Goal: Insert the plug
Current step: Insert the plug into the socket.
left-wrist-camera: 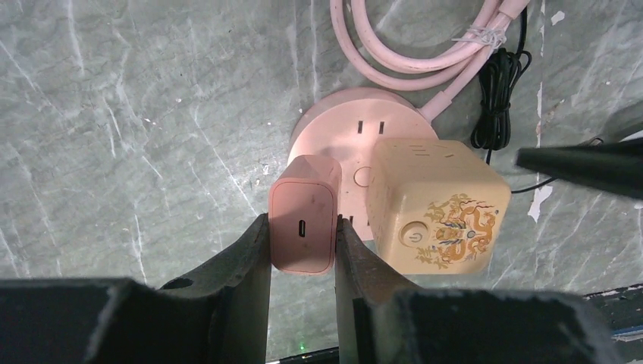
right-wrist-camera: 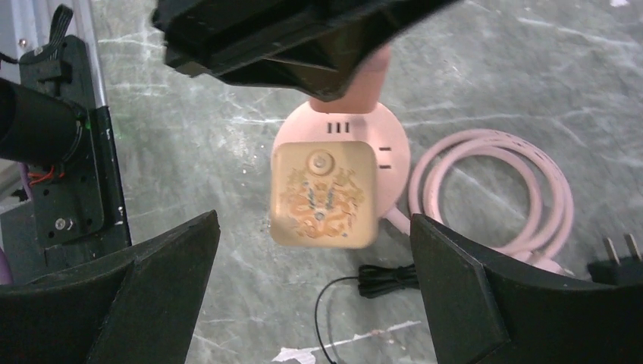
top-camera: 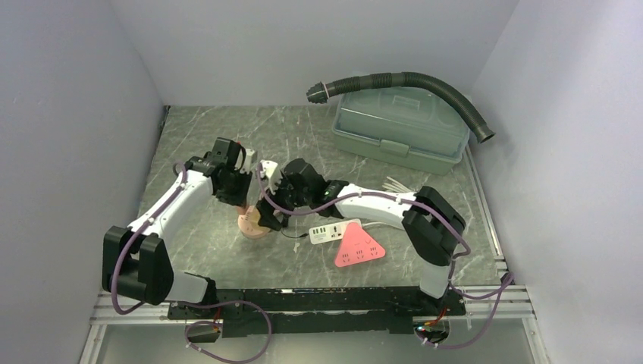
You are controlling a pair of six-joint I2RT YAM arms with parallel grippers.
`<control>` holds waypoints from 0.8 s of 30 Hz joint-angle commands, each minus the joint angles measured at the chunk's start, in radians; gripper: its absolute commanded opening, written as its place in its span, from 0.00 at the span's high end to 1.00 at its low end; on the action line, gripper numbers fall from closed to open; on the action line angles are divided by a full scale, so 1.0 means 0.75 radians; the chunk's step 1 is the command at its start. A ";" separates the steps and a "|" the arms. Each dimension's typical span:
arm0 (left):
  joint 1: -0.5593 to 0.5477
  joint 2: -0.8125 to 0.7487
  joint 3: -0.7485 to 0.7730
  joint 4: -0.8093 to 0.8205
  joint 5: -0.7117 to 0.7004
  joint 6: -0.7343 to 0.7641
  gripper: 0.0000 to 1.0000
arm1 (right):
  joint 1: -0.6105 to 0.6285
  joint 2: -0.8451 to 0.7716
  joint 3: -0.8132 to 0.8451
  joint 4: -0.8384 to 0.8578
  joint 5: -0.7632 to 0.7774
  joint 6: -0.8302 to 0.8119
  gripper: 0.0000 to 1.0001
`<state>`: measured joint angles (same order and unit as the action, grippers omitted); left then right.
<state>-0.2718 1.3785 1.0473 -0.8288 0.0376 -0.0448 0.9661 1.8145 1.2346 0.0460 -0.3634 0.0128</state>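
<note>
Two tools crowd one round pink hub [left-wrist-camera: 341,125] on the marbled worktop [left-wrist-camera: 114,114]. The left tool [left-wrist-camera: 302,231] is pinched narrow on the pink plug [left-wrist-camera: 303,193], a finger on each flank, with the plug's port facing the camera. The plug stands over the hub's 8 o'clock edge. Whether its prongs are seated, I cannot tell.

It's tight in there. A cream cube [left-wrist-camera: 436,205] with a gold dragon print sits on the hub at the plug's 3 o'clock, just beside it, and one of the left tool's fingers sits between the two.

The right tool [right-wrist-camera: 315,227] hangs spread wide with a finger on either side of the cube, clear of it and gripping nothing.

In the right wrist view, a coiled pink cable [right-wrist-camera: 493,189] lies at the hub's 3 o'clock and a thin black cord [right-wrist-camera: 379,277] at its 6.

From above, a white strip [top-camera: 334,231] and a pink triangular strip [top-camera: 359,246] lie near the hub between 3 and 4 o'clock. Well apart at 2 o'clock is a green box [top-camera: 398,125] with a dark hose [top-camera: 409,78] arching over it.
</note>
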 commanded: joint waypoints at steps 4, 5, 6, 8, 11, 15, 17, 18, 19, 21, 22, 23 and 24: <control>-0.002 -0.053 0.020 0.027 -0.046 0.024 1.00 | 0.103 0.124 0.144 -0.088 0.116 -0.147 0.00; -0.001 -0.051 0.020 0.029 -0.046 0.026 1.00 | 0.108 0.131 0.138 -0.072 0.142 -0.147 0.00; -0.002 -0.050 0.021 0.028 -0.047 0.029 1.00 | 0.113 0.138 0.135 -0.068 0.161 -0.153 0.00; -0.002 -0.048 0.021 0.029 -0.047 0.033 1.00 | 0.122 0.155 0.144 -0.067 0.193 -0.161 0.00; -0.002 -0.042 0.017 0.035 -0.046 0.037 1.00 | 0.123 0.178 0.154 -0.069 0.231 -0.157 0.02; -0.002 -0.026 0.013 0.051 -0.038 0.039 1.00 | 0.120 0.160 0.093 0.021 0.335 -0.132 0.13; -0.001 -0.017 0.019 0.063 -0.026 0.043 1.00 | 0.119 0.154 0.076 0.050 0.379 -0.120 0.22; -0.002 -0.007 0.023 0.071 -0.020 0.043 1.00 | 0.117 0.154 0.071 0.059 0.395 -0.111 0.26; -0.002 0.001 0.029 0.077 -0.020 0.043 1.00 | 0.116 0.154 0.066 0.071 0.402 -0.105 0.31; -0.002 0.018 0.045 0.089 -0.016 0.094 1.00 | 0.115 0.153 0.055 0.096 0.421 -0.095 0.39; -0.002 0.025 0.051 0.095 -0.014 0.104 1.00 | 0.115 0.155 0.054 0.096 0.431 -0.091 0.39; 0.000 0.033 0.060 0.104 -0.012 0.111 1.00 | 0.115 0.157 0.053 0.097 0.441 -0.086 0.39; -0.001 0.041 0.064 0.113 -0.011 0.116 1.00 | 0.115 0.158 0.048 0.105 0.461 -0.086 0.39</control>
<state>-0.2718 1.3880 1.0481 -0.7967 0.0216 0.0002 1.0592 1.9579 1.2839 0.0551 -0.1009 -0.0669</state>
